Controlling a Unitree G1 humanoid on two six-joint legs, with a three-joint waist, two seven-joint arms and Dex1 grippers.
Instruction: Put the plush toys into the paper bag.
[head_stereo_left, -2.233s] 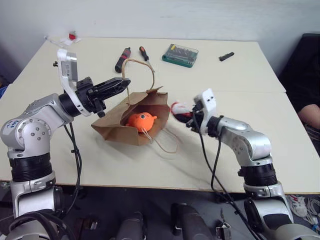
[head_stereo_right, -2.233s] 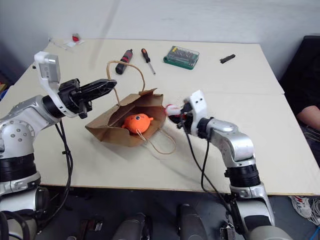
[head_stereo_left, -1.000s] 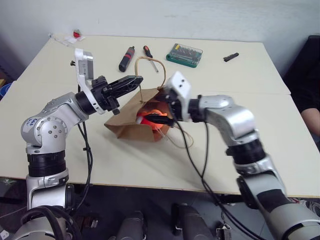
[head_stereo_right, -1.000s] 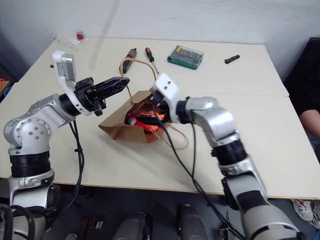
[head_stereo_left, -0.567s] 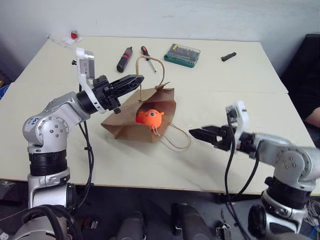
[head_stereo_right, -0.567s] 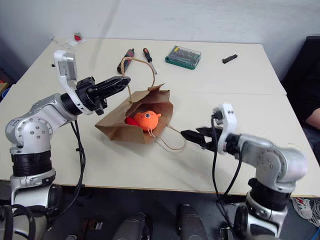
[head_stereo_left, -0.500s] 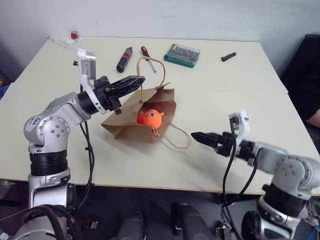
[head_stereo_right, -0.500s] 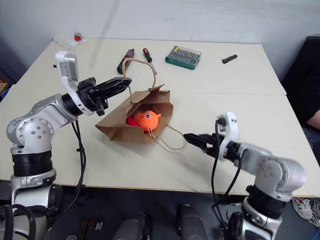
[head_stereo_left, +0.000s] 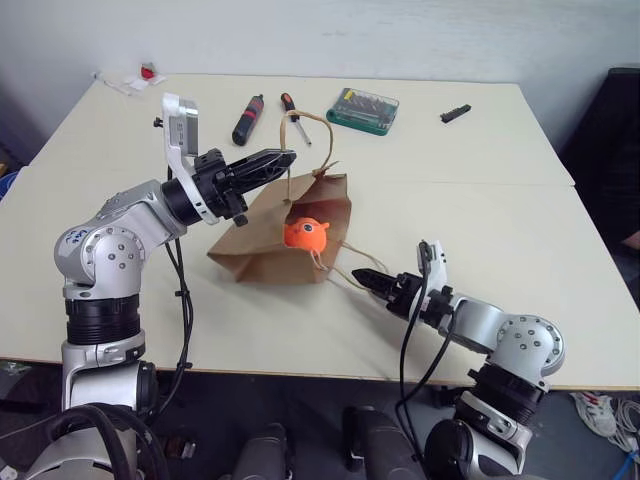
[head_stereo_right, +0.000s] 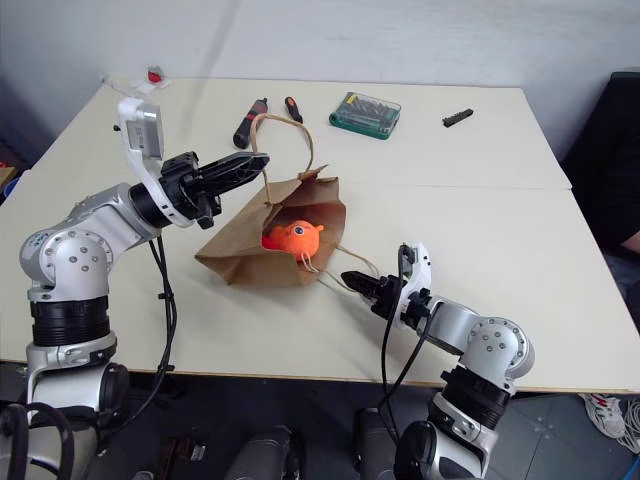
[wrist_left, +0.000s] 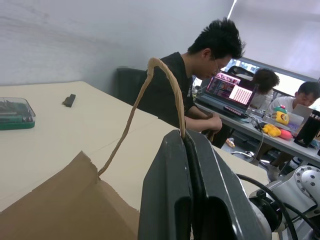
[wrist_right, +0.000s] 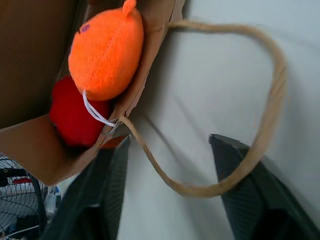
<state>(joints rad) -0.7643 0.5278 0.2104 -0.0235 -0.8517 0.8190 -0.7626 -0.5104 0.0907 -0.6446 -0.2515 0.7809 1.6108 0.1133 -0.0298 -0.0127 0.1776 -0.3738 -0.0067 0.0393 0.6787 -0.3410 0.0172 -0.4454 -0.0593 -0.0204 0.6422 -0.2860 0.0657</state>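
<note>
Plush toys (wrist_right: 100, 75) in paper bag (head_stereo_left: 260, 245) — just beyond right end effector (head_stereo_left: 362, 279) (apart)

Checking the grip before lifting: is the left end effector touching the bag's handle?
Touching. The left wrist view shows the left end effector shut on the paper bag's upper handle, the cord pinched between its fingers.

head stereo: above table (head_stereo_left: 480, 190) | wrists: close on paper bag (head_stereo_left: 270, 245)

Silver jointed arms; black fingers (head_stereo_left: 262, 162); black cables.
</note>
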